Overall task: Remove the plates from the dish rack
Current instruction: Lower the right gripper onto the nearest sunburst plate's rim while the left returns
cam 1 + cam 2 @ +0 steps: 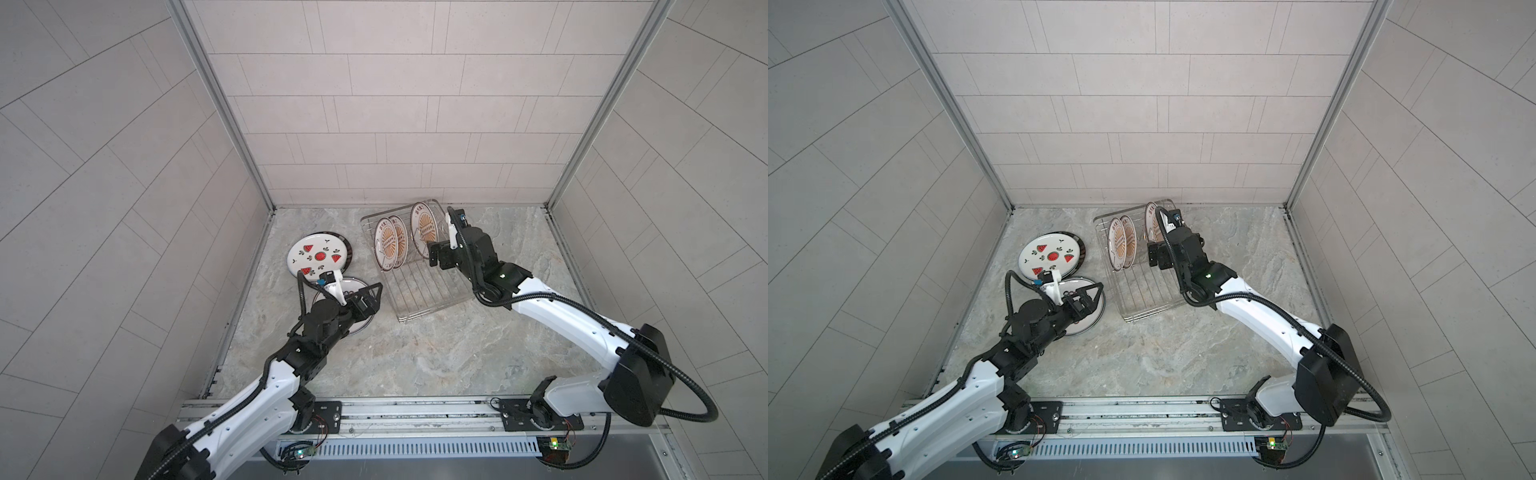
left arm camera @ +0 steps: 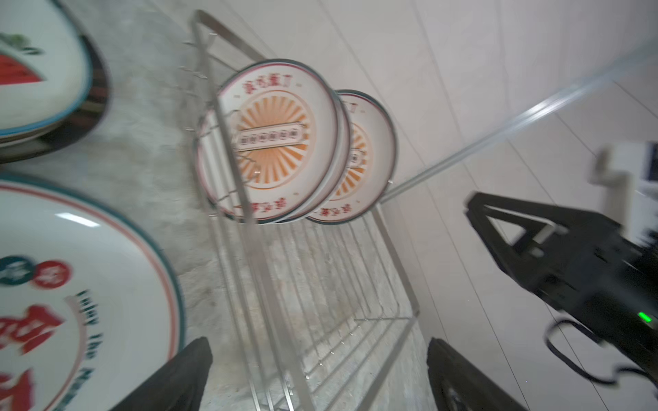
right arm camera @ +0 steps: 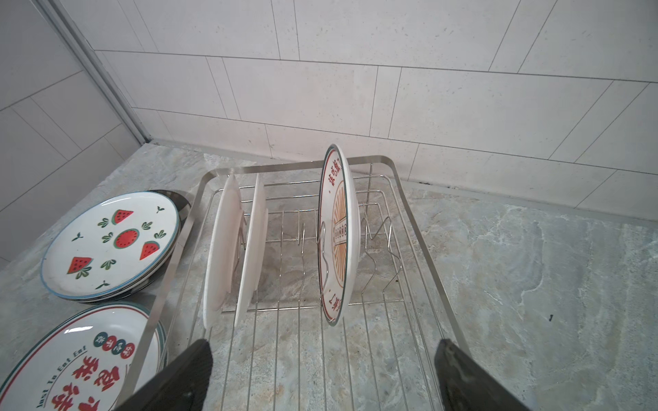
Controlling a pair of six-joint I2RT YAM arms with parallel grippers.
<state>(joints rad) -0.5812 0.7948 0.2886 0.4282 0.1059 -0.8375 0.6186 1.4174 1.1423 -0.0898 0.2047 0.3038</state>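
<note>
Right tool (image 3: 324,343) spread wide; lettered plate (image 3: 71,359) readable only in wrist views.

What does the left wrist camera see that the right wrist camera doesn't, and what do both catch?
Only the left wrist view shows the right gripper, open. Only the right wrist view shows the whole watermelon plate and the plain white backs of two sunburst plates. Both show the dish rack, three sunburst plates standing in it, and the red-lettered plate lying flat beside it.
</note>
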